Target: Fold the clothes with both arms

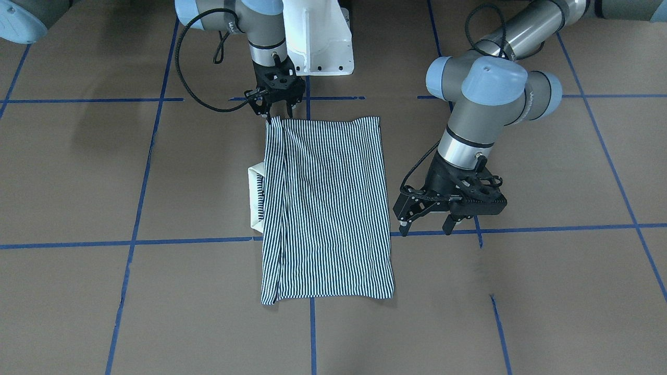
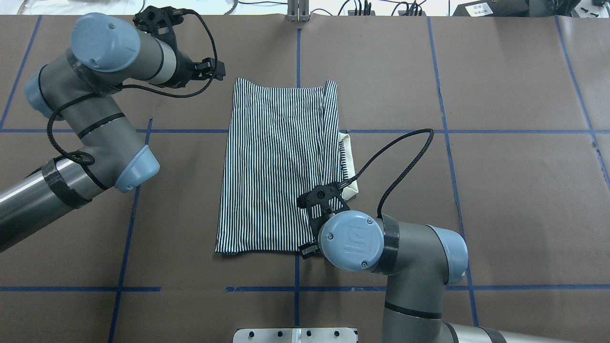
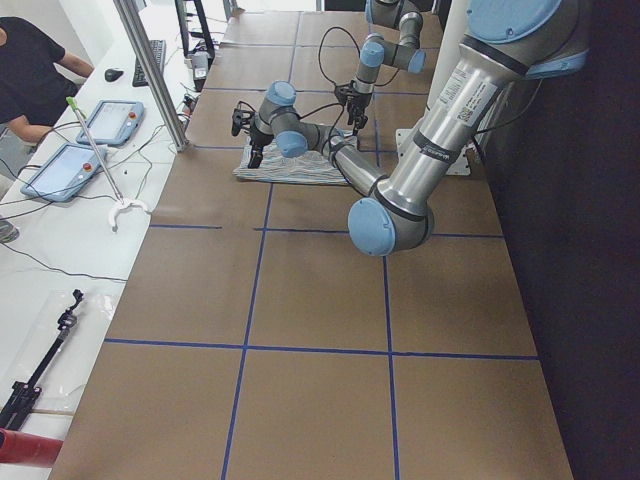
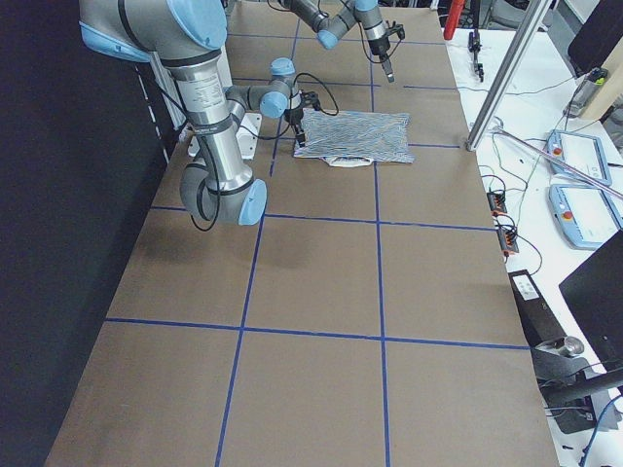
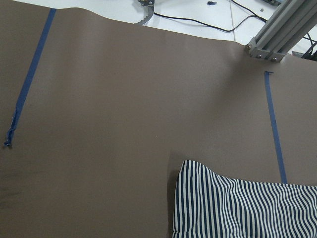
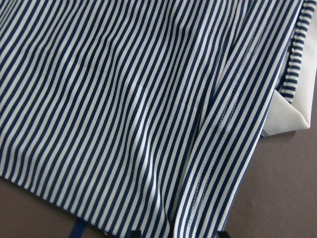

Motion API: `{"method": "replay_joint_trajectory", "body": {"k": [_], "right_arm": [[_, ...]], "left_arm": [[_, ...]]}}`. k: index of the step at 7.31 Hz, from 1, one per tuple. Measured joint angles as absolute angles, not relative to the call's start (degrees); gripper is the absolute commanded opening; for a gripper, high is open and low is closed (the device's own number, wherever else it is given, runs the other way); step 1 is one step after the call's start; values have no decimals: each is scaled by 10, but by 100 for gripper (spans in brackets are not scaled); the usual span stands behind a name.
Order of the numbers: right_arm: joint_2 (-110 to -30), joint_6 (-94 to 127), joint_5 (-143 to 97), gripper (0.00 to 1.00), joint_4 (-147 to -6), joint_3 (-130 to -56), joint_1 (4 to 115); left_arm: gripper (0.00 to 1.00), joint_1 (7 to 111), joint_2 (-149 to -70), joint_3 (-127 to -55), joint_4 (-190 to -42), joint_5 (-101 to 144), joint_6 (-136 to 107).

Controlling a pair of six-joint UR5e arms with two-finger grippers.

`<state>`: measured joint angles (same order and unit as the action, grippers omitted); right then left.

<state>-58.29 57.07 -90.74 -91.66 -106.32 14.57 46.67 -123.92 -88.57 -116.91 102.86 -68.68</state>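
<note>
The striped polo shirt (image 1: 328, 208) lies folded into a long rectangle mid-table; it also shows in the overhead view (image 2: 276, 166). Its cream collar (image 1: 255, 200) pokes out from under the long edge on the robot's right side (image 2: 351, 162). My right gripper (image 1: 277, 110) points down at the shirt's near corner on that side, jaws apart. Its wrist view shows the stripes (image 6: 124, 99) and collar (image 6: 292, 116) close below. My left gripper (image 1: 426, 227) is open and empty, raised beside the opposite long edge. Its wrist view shows the shirt's far corner (image 5: 237, 208).
The brown table surface (image 1: 547, 291) has blue tape grid lines. The white pedestal base (image 1: 323, 41) stands at the robot's edge. An aluminium post (image 2: 298, 9) stands at the far edge. A person (image 3: 25, 70) and tablets (image 3: 65, 170) are at a side bench.
</note>
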Motion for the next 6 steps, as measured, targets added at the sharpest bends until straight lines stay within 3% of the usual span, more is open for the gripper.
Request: {"method": "replay_joint_trajectory", "body": {"k": [5, 6], "right_arm": [[-587, 548, -907, 54, -883, -1042, 144], [-589, 548, -907, 38, -883, -1040, 143]], "left_arm": [[100, 466, -1239, -882, -1170, 1028, -686], [100, 466, -1239, -882, -1170, 1028, -686]]}}
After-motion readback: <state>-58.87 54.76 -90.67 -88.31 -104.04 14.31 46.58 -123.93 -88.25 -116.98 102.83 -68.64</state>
